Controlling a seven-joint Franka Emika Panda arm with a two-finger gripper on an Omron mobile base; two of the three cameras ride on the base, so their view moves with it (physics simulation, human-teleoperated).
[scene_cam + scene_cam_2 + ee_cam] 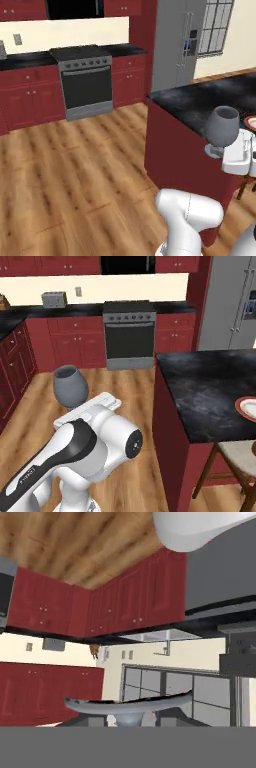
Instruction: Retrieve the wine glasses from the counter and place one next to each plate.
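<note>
A grey translucent wine glass (223, 125) stands upright in the air beside the island, and my gripper (218, 149) is shut on its stem and foot. From the right base view the same wine glass (70, 386) rises above my white hand, with the gripper (76, 406) at its base. In the hand view the glass's round foot (129, 704) lies just above the gripper (131, 718). A plate with an orange-red rim (248, 407) lies on the island's black top, and that plate (251, 122) is just right of the glass. The counter (75, 310) runs along the far wall.
The black-topped red island (195, 102) is close on the right, with a chair (239, 455) at its near side. A steel stove (86, 82) and a fridge (175, 42) stand at the back. A toaster (54, 300) sits on the counter. Wooden floor lies open to the left.
</note>
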